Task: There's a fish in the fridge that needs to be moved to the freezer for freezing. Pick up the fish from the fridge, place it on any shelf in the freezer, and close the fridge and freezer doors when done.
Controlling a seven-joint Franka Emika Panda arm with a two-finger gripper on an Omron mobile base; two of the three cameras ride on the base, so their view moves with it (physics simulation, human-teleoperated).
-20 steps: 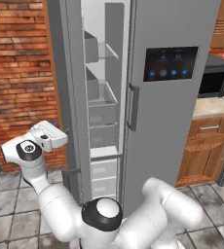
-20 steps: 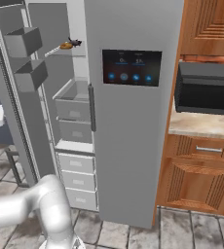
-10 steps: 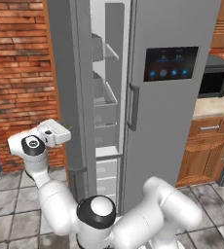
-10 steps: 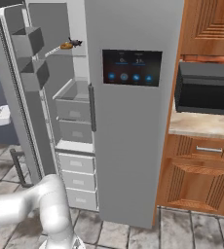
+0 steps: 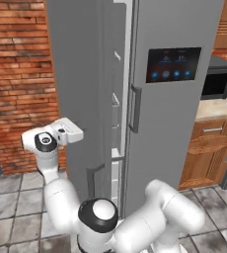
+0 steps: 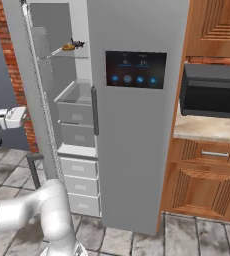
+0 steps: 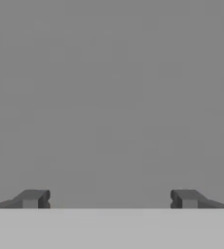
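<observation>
The fish (image 6: 69,46), small and orange-brown, lies on an upper shelf inside the freezer (image 6: 76,107), above grey bins and white drawers (image 6: 80,186). The freezer door (image 5: 81,74) stands partly open, swung most of the way toward the unit. My gripper (image 5: 80,134) is at the door's outer face, left of it at mid height. In the hand view my gripper (image 7: 109,199) is open, its fingertips (image 7: 33,198) spread wide against flat grey door surface, with nothing between them. The fridge door (image 5: 174,123), with a dark touch panel, is closed.
A red brick wall (image 5: 17,74) stands left of the unit. To the right are a black microwave (image 6: 212,97), a beige counter (image 6: 207,130) and wooden cabinets (image 6: 207,180). Grey tiled floor (image 5: 12,197) lies around the base.
The freezer door has swung further toward closed, hiding most of the interior in the left base view. My hand has moved right with the door, still open.
</observation>
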